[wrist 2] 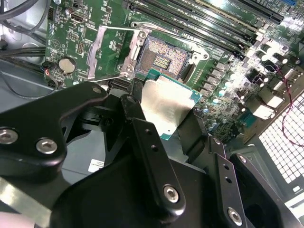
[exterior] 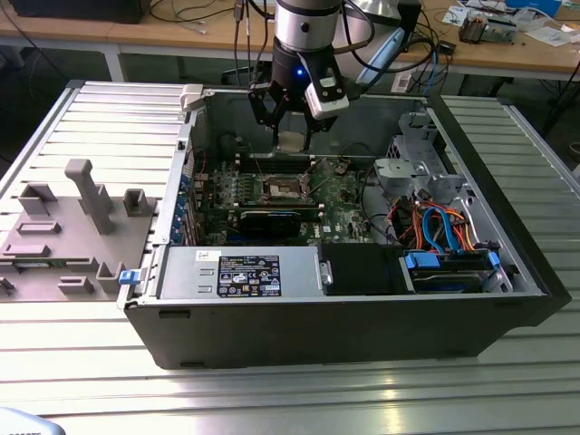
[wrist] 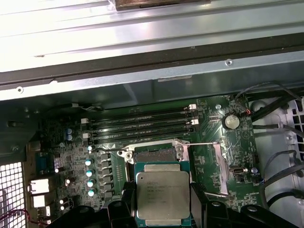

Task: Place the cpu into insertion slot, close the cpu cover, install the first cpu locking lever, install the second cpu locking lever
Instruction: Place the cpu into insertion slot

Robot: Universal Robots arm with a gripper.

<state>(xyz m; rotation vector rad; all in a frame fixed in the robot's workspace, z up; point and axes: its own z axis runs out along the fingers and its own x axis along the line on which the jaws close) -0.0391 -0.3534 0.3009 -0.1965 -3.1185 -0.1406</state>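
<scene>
Silver-topped, the cpu [wrist 2: 166,107] is pinched by its edges in our hand [exterior: 292,143], held face up above the insertion slot [wrist 2: 161,57]. We judge the cpu cover [wrist 2: 105,50] lies swung aside to leave the socket's contacts bare.

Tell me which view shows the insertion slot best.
The second wrist view: the insertion slot lies bare, contacts showing. In the first wrist view the cpu hides most of it; the exterior view shows it from afar.
</scene>
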